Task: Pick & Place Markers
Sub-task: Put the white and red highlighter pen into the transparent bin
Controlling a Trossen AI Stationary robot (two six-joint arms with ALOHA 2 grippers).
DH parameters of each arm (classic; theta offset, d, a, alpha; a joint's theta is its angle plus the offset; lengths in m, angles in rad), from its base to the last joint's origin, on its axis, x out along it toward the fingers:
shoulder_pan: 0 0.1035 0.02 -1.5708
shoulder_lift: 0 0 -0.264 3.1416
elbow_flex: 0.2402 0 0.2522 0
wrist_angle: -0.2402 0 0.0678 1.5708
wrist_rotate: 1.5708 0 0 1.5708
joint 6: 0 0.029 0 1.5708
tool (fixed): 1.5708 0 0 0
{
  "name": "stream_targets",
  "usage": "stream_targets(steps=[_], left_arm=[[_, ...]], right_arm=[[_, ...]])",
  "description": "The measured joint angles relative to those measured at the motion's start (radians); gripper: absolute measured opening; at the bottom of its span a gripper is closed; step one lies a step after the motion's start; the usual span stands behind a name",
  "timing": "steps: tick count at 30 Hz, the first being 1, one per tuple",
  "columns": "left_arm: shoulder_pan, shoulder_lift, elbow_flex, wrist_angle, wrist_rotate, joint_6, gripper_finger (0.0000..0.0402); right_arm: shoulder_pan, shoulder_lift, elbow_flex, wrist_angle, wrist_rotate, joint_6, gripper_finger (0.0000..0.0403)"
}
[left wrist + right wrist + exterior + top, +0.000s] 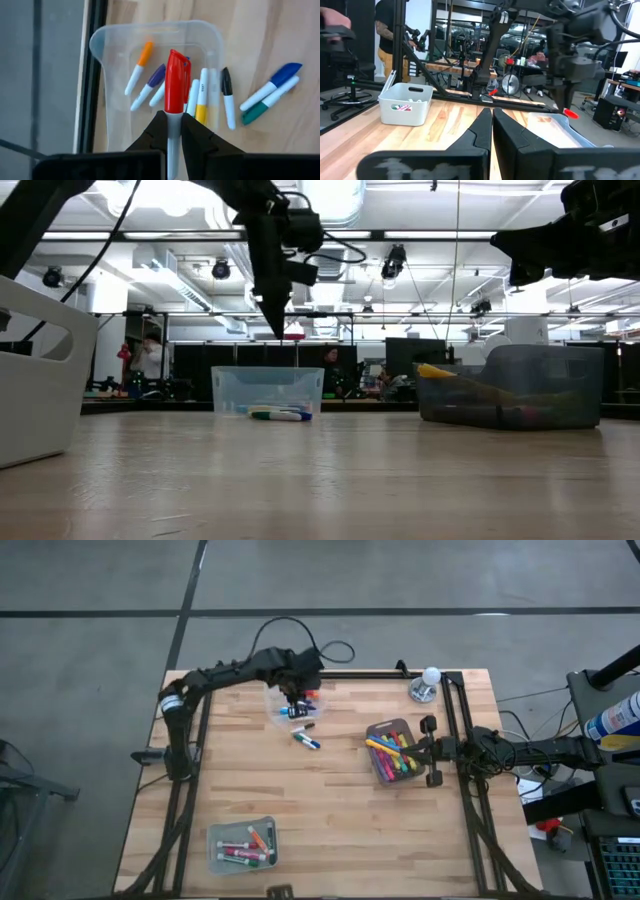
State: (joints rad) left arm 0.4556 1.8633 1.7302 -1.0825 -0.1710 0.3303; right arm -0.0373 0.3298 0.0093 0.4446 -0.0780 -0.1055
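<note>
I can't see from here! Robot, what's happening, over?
Left gripper shut on red-capped marker, hanging above clear plastic bin of markers. Right gripper shut, empty, waiting beside grey marker bin. Three loose markers outside clear bin; path clear.

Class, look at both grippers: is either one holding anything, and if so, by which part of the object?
The left gripper holds a red-capped marker by its white barrel, cap end pointing out, above the clear bin. The right gripper is shut on nothing.

Left arm out, right arm parked.
My left gripper point(172, 131) hangs raised near the table's far edge, fingers pinched; right gripper point(491, 124) waits closed by the right edge.
</note>
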Motion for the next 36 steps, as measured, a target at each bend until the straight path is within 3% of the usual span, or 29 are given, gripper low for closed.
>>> stream_targets(steps=[8, 18, 27, 36], left_arm=[[0.103, 0.000, -0.004, 0.027, 0.079, -0.053, 0.0027], [0.111, 0.000, -0.127, 0.134, 0.153, -0.070, 0.0027], [0.117, 0.000, -0.281, 0.258, 0.154, -0.046, 0.0028], [0.119, 0.000, -0.329, 0.308, 0.156, -0.040, 0.0028]], right_arm=[[0.000, 0.000, 0.000, 0.000, 0.000, -0.001, 0.0008], [0.000, 0.000, 0.000, 0.000, 0.000, 0.000, 0.0008], [0.000, 0.000, 0.000, 0.000, 0.000, 0.000, 0.0008], [0.000, 0.000, 0.000, 0.000, 0.000, 0.000, 0.0008]])
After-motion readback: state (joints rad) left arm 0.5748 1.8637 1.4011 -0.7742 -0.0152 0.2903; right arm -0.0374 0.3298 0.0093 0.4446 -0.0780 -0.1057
